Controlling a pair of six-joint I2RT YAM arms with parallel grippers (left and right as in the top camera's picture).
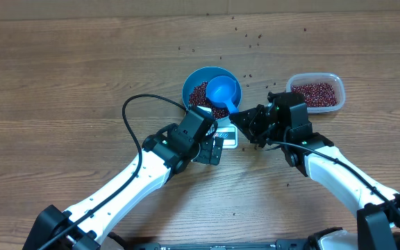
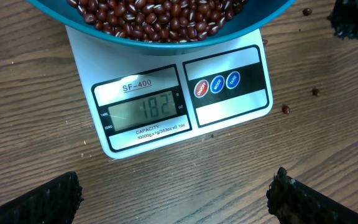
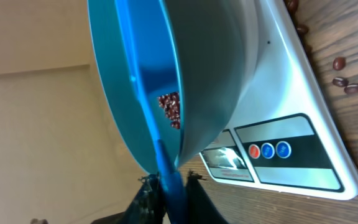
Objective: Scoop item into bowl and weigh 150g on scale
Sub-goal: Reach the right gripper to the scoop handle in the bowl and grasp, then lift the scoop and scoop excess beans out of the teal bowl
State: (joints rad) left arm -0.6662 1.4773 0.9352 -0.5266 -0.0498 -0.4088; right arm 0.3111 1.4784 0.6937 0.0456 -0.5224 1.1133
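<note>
Brown wood-grain bench [image 1: 61, 62], matte, with stray beans [image 2: 286, 109] scattered beside the scale [image 2: 229, 115] and out toward the far edge. On the white scale, the blue bowl [image 1: 185, 87], part-filled with red-brown beans [image 1: 200, 94]; 182 on the display. Over the bowl, the blue scoop [image 1: 224, 89], its handle pinched narrow in the right tool [image 3: 169, 186]. Off to the right, well apart, a clear tub [image 1: 339, 83] of more beans. Low before the scale, the left tool [image 2: 174, 202], spread wide, holding nothing.
</note>
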